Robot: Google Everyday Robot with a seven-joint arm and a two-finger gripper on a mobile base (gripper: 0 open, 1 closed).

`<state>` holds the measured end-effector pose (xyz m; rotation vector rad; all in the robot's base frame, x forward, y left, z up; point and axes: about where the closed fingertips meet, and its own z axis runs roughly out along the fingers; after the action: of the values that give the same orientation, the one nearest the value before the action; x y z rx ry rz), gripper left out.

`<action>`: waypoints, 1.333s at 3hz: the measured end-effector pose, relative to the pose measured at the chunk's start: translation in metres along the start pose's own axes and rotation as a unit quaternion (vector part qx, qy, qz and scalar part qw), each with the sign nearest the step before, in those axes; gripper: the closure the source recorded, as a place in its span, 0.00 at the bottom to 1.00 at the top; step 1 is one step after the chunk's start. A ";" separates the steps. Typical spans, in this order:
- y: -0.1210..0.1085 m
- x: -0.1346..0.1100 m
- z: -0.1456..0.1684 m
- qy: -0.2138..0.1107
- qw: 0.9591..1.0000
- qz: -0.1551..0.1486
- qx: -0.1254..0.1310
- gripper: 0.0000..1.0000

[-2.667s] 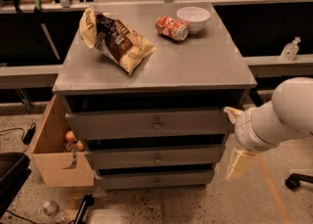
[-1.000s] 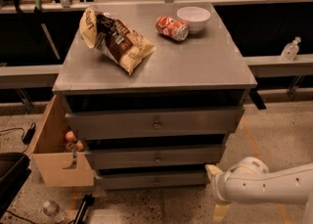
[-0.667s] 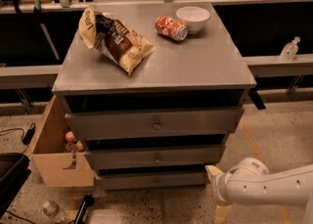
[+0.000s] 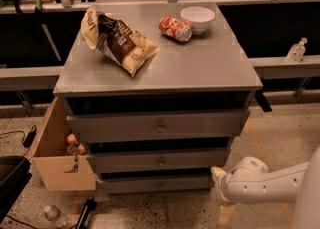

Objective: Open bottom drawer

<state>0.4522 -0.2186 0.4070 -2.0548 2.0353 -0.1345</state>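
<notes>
Three grey drawer fronts are stacked in the bench (image 4: 210,73), each narrower than the one above. The bottom drawer (image 4: 135,185) is the lowest and shortest of them. Its front is pushed in, set back under the middle drawer (image 4: 125,163), and its small round knob (image 4: 160,185) sits at the centre. The top drawer (image 4: 115,127) is the widest.

The gripper (image 4: 219,193) is low at the near right, just beside the right end of the bottom drawer's front and well apart from the knob. Whether it touches the front I cannot tell. Its jaws are spread apart, one cream tip up and one down, with nothing between them. The white arm (image 4: 270,185) runs off to the right edge of the view.

On the bench top a crumpled chip bag (image 4: 120,40) lies toward the far left. A red soda can (image 4: 176,28) lies on its side near the far edge, with a white bowl (image 4: 197,19) just beside it on the right.

To the left of the bench stands a tan cardboard box (image 4: 62,173) with round orange things (image 4: 72,140) inside. A clear plastic bottle (image 4: 52,214) lies on the floor near it. At the far right a small clear bottle (image 4: 296,50) stands on a ledge.
</notes>
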 end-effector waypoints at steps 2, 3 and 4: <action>-0.022 -0.011 0.108 0.044 0.999 -0.001 -0.023 0.00; -0.011 -0.016 0.146 0.041 0.999 -0.003 -0.025 0.00; 0.001 -0.024 0.178 0.023 1.000 -0.008 -0.014 0.00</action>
<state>0.4930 -0.1756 0.2374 -2.1027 2.0592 -0.1589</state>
